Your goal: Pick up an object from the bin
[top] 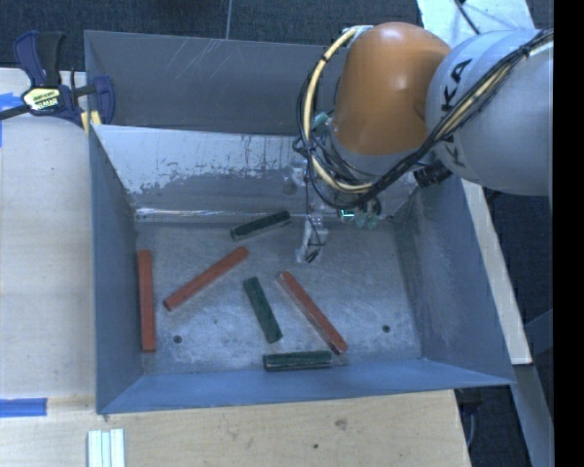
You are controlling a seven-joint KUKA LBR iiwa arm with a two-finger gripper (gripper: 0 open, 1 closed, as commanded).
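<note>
My gripper [311,246] hangs over the middle back of the bin floor, its fingertips close together with nothing seen between them. A dark green stick [260,226] lies just to its left near the back wall. Below the gripper an orange-red stick [312,311] lies slanted. Another dark green stick [262,309] rests to the left of that one. A long orange-red stick [205,278] lies diagonally left of the gripper.
A dark green stick [298,361] lies along the front wall, and an orange-red stick [147,300] lies lengthwise by the left wall. The arm with its orange cover and cables fills the upper right above the bin.
</note>
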